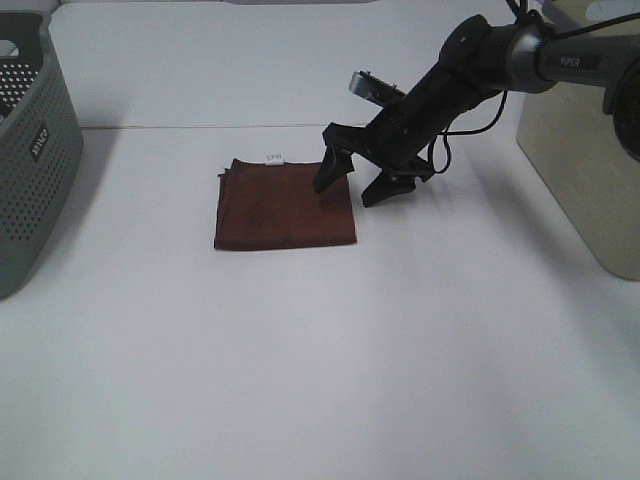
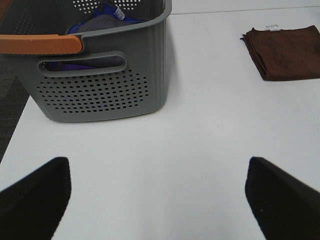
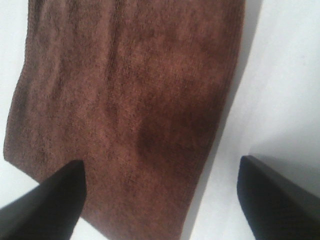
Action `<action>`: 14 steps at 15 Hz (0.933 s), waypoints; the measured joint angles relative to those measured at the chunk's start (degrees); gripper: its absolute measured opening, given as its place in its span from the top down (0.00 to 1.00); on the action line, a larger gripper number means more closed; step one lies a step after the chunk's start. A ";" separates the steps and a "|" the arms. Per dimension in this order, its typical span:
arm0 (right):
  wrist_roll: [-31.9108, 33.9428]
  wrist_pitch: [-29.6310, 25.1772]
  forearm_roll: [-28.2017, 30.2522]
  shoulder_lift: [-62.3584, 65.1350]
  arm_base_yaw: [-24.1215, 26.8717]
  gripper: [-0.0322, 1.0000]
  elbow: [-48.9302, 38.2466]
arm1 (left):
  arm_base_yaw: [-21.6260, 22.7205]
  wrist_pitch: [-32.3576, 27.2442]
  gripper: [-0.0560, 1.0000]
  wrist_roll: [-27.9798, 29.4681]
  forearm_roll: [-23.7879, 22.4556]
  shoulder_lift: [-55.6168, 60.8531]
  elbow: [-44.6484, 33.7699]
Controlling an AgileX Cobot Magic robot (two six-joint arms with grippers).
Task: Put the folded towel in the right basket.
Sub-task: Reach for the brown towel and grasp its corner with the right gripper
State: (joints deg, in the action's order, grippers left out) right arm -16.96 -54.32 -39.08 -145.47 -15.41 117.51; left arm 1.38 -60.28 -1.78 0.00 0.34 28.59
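Observation:
The folded brown towel [image 1: 283,205] lies flat on the white table near the middle; it also shows in the left wrist view [image 2: 286,52] and fills the right wrist view [image 3: 125,105]. My right gripper [image 1: 352,186] is open and straddles the towel's right edge, one finger [image 1: 330,172] over the cloth, the other [image 1: 387,187] over bare table. The right basket [image 1: 585,170], beige, stands at the right edge. My left gripper [image 2: 157,197] is open and empty, hanging over bare table near the grey basket [image 2: 95,75]; it is out of the high view.
The grey perforated basket [image 1: 30,170] stands at the left edge and holds blue and purple cloth [image 2: 97,22]; an orange handle [image 2: 40,44] lies across its rim. A cable loops from the right arm [image 1: 480,70].

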 joint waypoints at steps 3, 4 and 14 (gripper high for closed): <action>-0.86 1.78 -3.09 -1.20 0.00 0.26 0.17 | 0.00 0.00 0.11 0.00 0.00 0.00 0.00; -1.66 1.72 -5.79 -1.95 0.00 0.27 0.40 | 0.00 0.00 0.11 0.00 0.00 0.00 0.00; -4.93 2.12 -10.49 -4.47 -1.72 0.94 0.34 | 0.00 0.00 0.11 0.00 0.00 0.00 0.00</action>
State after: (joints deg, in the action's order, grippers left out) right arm -21.89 -52.20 -49.56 -149.94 -17.13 117.86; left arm 1.38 -60.28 -1.78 0.00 0.34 28.59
